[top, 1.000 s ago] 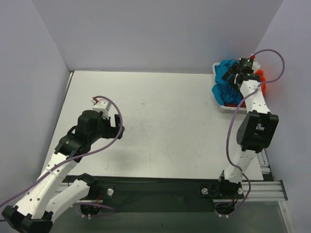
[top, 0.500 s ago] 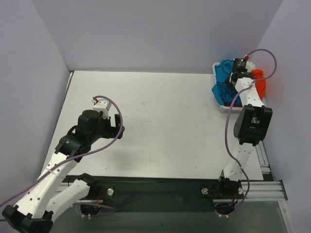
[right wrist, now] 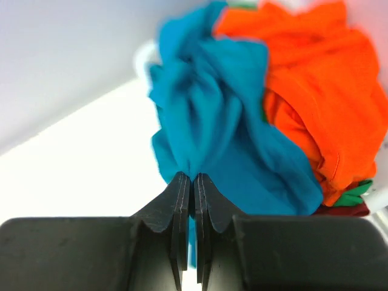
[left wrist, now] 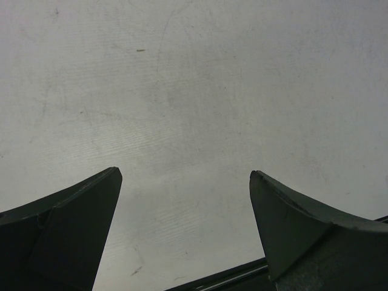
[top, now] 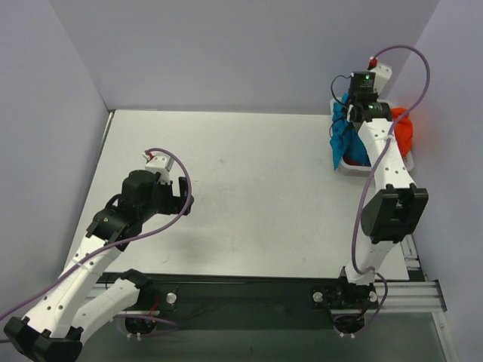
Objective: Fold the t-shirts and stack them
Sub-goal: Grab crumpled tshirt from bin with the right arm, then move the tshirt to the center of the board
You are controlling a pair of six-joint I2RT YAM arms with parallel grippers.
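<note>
A teal blue t-shirt hangs bunched from my right gripper, whose jaws are shut on a pinch of its fabric. In the top view that gripper is raised above the white basket at the far right corner, the teal shirt trailing down into it. A bright orange t-shirt lies behind, also showing beside the arm as the orange shirt. Slivers of green and dark red shirts peek out below. My left gripper is open over bare table, at the near left.
Grey walls close the table at the back and both sides. The basket stands against the right wall. A purple cable loops over each arm. The black rail of the arm mounts runs along the near edge.
My right gripper shut on the teal shirt in the basket and lifted, pulling the fabric up. The left arm has not moved.
</note>
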